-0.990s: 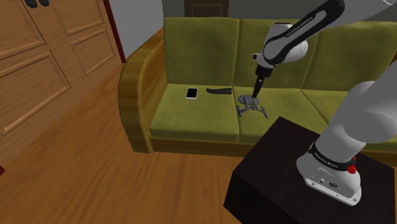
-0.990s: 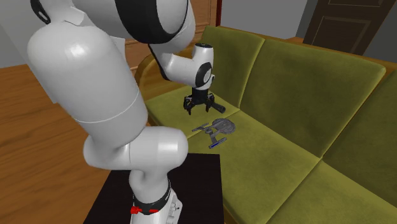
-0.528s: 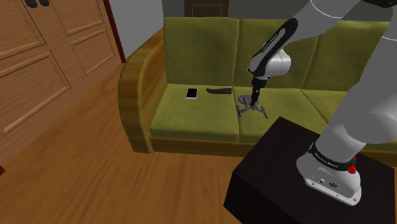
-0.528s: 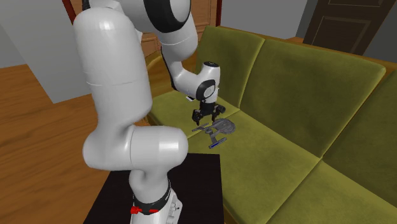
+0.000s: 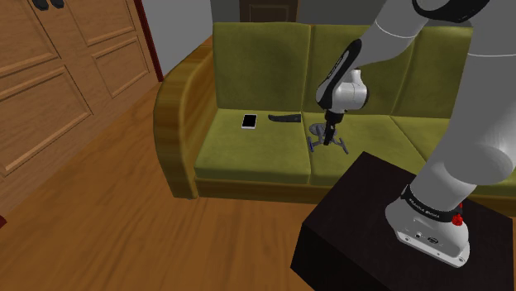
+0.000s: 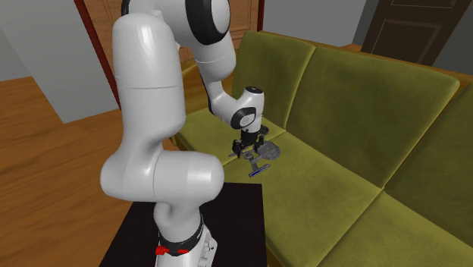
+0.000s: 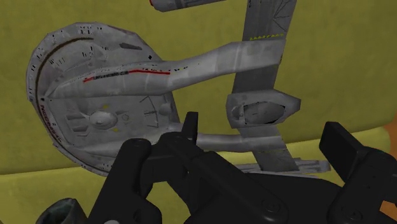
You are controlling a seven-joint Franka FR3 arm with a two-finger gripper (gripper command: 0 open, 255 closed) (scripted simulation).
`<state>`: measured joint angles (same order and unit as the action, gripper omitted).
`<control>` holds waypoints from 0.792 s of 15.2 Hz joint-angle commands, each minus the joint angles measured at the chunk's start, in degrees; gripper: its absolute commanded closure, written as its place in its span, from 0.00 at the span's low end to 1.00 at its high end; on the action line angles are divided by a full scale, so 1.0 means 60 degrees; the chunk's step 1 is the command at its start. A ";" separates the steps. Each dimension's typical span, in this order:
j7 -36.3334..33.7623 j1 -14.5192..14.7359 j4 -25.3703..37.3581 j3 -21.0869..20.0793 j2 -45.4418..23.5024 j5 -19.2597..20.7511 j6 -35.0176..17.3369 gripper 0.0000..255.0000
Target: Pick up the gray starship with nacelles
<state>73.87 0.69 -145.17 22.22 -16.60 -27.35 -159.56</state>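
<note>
Two black fingers [image 7: 347, 149] are standing spread apart, straddling the rear hull of the gray starship [image 7: 121, 95] without visibly pinching it. The starship is lying flat on the seat of the olive-green sofa [image 5: 265, 153], just beside a cushion seam. Toward the shoulder view's left, a white phone [image 5: 249, 121] and a dark flat object [image 5: 284, 118] are resting on the neighbouring cushion.

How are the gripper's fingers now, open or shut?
Open: on the gripper, the two black fingers stand apart over the gray starship, lying on the green sofa cushion; they do not clasp it.
</note>
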 commanded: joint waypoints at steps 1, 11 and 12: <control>0.0255 -0.0170 0.0089 -0.0234 -0.0267 -0.0329 -0.0158 0.00; 0.0259 -0.0180 0.0100 -0.0245 -0.0283 -0.0337 -0.0161 1.00; 0.0253 -0.0173 0.0089 -0.0237 -0.0267 -0.0327 -0.0159 1.00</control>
<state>75.40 -0.36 -144.61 20.76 -18.23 -29.34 -160.51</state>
